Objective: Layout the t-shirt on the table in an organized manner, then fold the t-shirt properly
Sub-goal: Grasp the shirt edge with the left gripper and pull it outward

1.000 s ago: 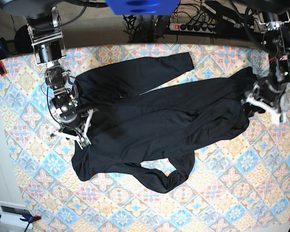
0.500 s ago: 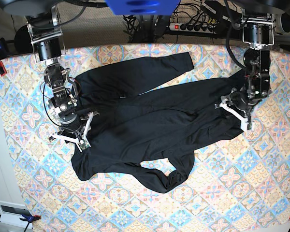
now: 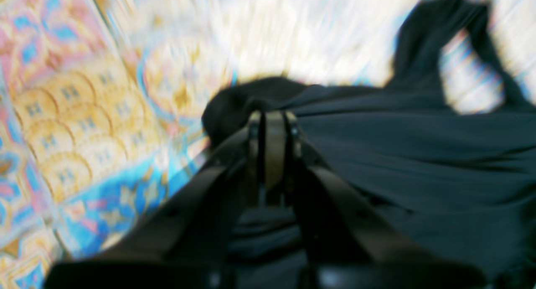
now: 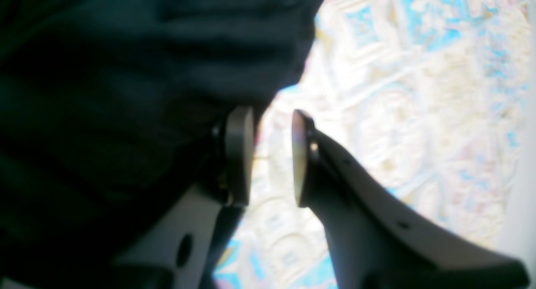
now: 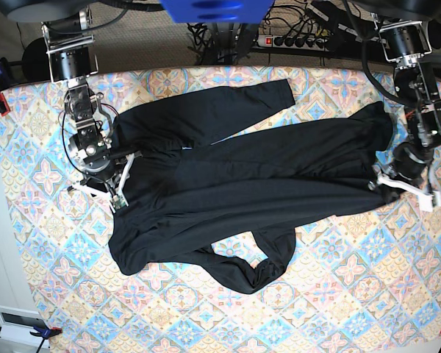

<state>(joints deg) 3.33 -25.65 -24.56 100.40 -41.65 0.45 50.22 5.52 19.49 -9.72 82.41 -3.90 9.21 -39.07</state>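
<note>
Our left gripper (image 3: 272, 125) has its fingers clenched on a bunched fold of the t-shirt (image 5: 242, 184) near the table's (image 5: 353, 294) right edge. Our right gripper (image 4: 272, 155) stands parted with only tablecloth visible between its pads (image 4: 239, 155), black cloth lying against the outside of one pad. The t-shirt sprawls across the table's middle, one sleeve looped toward the front edge. If we pull from the left alone, we judge the garment could slide whole or the thin pinch could slip, leaving the wrinkles in place.
</note>
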